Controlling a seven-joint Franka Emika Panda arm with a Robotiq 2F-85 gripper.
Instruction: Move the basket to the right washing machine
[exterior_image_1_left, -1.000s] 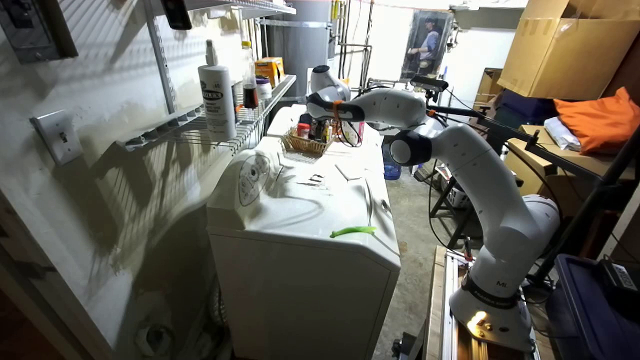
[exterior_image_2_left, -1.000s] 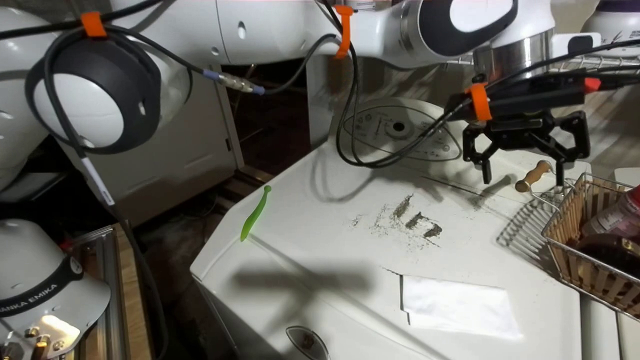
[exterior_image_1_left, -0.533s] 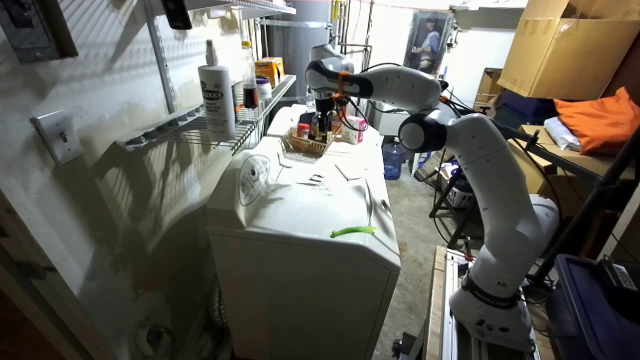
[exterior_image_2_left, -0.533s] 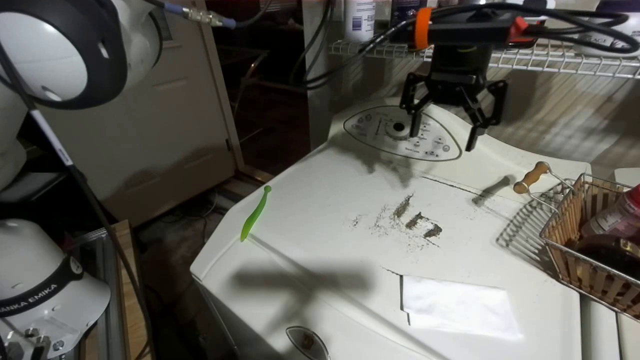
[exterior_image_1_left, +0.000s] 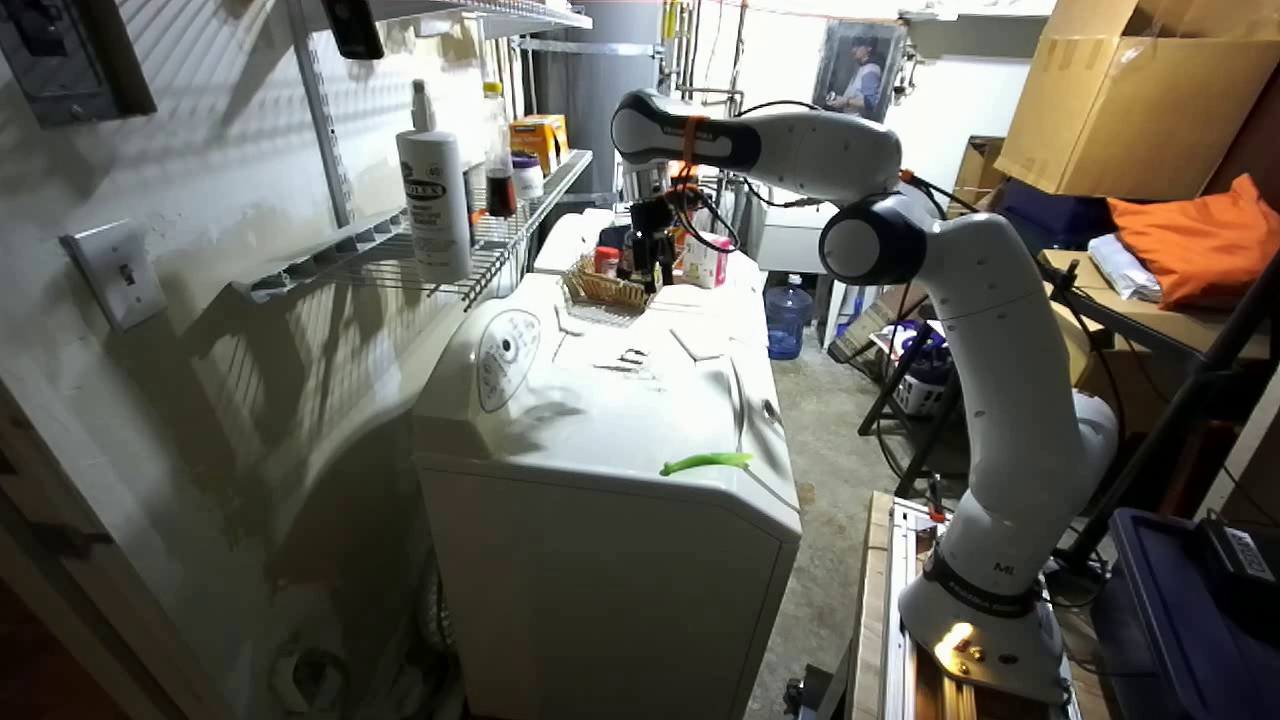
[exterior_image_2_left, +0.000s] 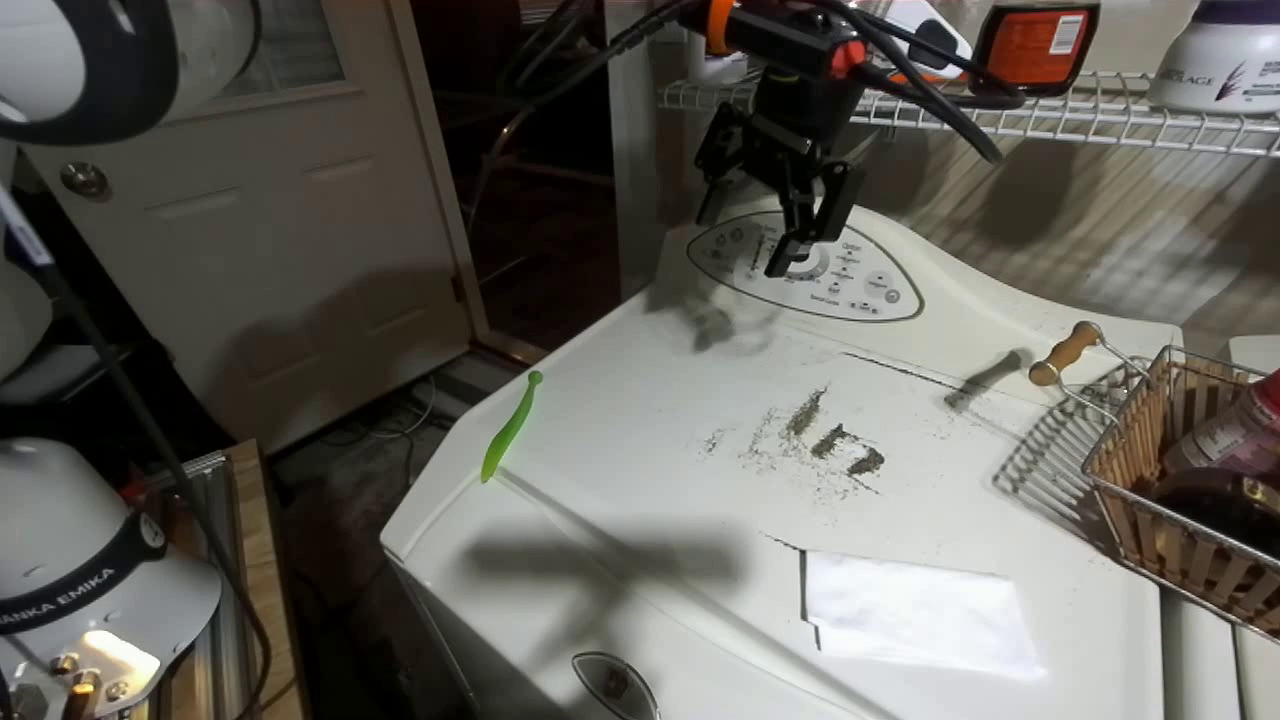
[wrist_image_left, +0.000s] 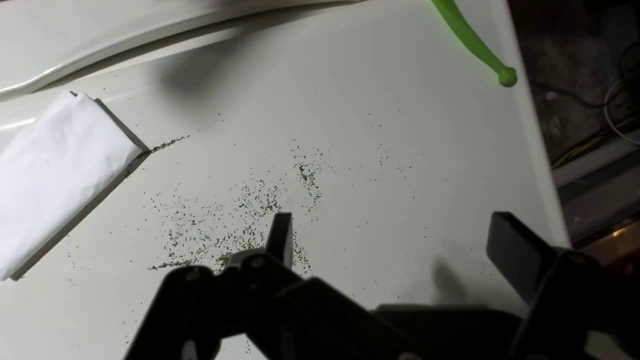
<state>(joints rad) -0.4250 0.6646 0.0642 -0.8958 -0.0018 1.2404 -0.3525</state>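
Note:
The basket (exterior_image_2_left: 1140, 500), small brown wicker with a wooden handle (exterior_image_2_left: 1065, 355) hanging out to one side, stands by the seam at the end of the near white machine (exterior_image_2_left: 640, 450). In the other exterior view the basket (exterior_image_1_left: 605, 290) holds a red-capped container and dark bottles. The right washing machine shows only partly past the seam (exterior_image_2_left: 1258, 350). My gripper (exterior_image_2_left: 745, 235) is open and empty, tilted, held above the near machine by its control panel, well left of the basket. In the wrist view the open jaws (wrist_image_left: 392, 237) are apart over the bare white top; the basket is out of view.
A green stick (exterior_image_2_left: 510, 430) lies near the machine's edge. A folded white cloth (exterior_image_2_left: 920, 615) and dark crumbs (exterior_image_2_left: 830, 440) lie on the lid. A wire shelf (exterior_image_2_left: 1060, 120) with bottles and jars runs above along the wall. A pink package (exterior_image_1_left: 706, 260) stands past the basket.
My gripper has moved away from beside the basket's handle, leftward toward the control panel, and has turned and tilted. It stays open. The basket has not moved.

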